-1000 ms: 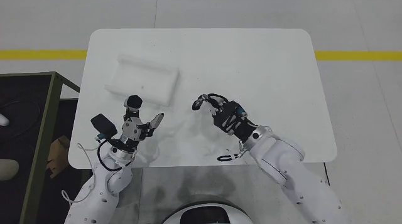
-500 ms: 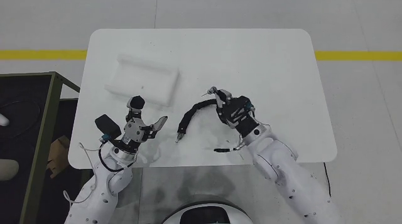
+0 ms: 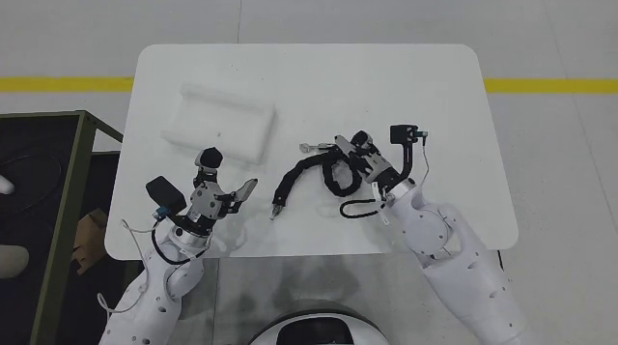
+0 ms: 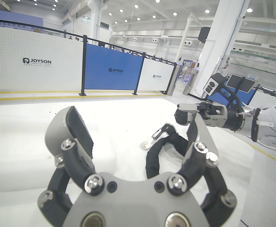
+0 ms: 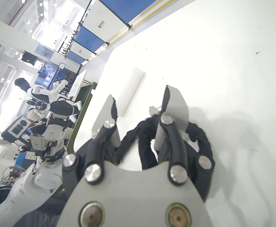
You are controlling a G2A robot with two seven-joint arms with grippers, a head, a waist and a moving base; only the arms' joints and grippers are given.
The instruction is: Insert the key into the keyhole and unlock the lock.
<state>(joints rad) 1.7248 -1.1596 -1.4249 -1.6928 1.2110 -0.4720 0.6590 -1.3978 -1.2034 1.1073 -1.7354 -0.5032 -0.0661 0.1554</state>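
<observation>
A black fabric-covered cable lock [image 3: 294, 173] lies curled on the white table [image 3: 435, 94] between the two arms, with one metal tip [image 3: 275, 213] toward the front edge. My right gripper [image 3: 346, 147] hovers well above the table by the cable's loop, its jaws open. In the right wrist view the cable [image 5: 147, 133] runs under the spread fingers [image 5: 173, 105], and a small metal piece [image 5: 154, 110] shows beside one of them. My left gripper [image 4: 133, 119] stands open to the left of the lock, nothing between its pads. It sees the cable [image 4: 155, 153] and a silver end [image 4: 157, 133].
A white foam block [image 3: 220, 123] lies at the back left of the table. A dark cart with a green frame [image 3: 58, 200] stands beside the table's left edge. The right and far parts of the table are bare.
The lock, bunched at my right gripper a second ago, now lies stretched out on the table. The right gripper has swung to the right and turned. My left arm has barely moved.
</observation>
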